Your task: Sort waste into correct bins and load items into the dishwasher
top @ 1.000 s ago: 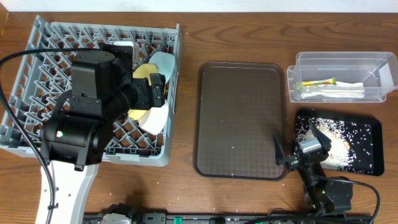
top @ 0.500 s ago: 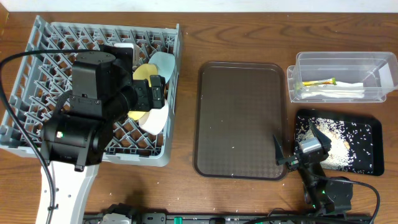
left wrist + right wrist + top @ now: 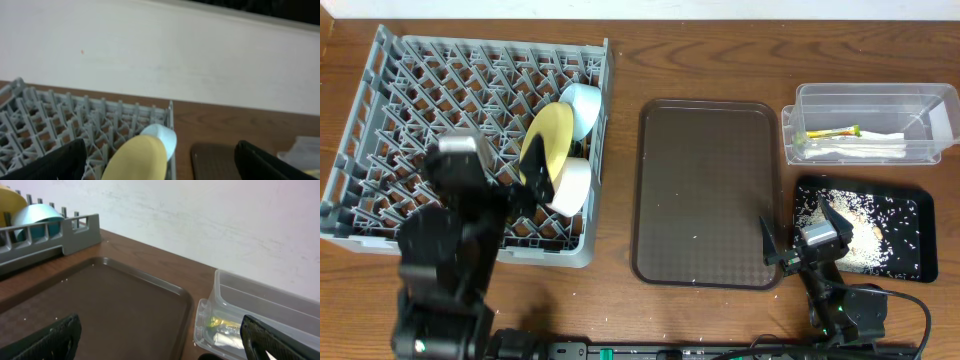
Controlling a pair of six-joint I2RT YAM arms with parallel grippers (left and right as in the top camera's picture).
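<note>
The grey dish rack [image 3: 420, 110] stands at the left. In its right columns the yellow plate [image 3: 545, 150] stands on edge, with the light blue bowl [image 3: 583, 105] behind it and the white bowl [image 3: 570, 187] in front. My left gripper [image 3: 525, 185] is open and empty, high over the rack just left of the plate [image 3: 137, 160]. My right gripper [image 3: 798, 243] is open and empty, held still above the gap between the brown tray and the black tray [image 3: 920, 255]. Rice [image 3: 865, 215] lies on the black tray. The clear tub [image 3: 870, 100] holds the wrapper [image 3: 830, 131] and white paper [image 3: 865, 148]. Chopsticks and cup do not show.
The large brown serving tray [image 3: 705, 190] lies in the middle, with a few rice grains on it. It also shows in the right wrist view [image 3: 100, 300], with the tub [image 3: 240, 310] to its right. A white wall runs behind the table.
My left arm has pulled back from over the rack toward the table's near edge, uncovering the plate and bowls. The right arm has not moved.
</note>
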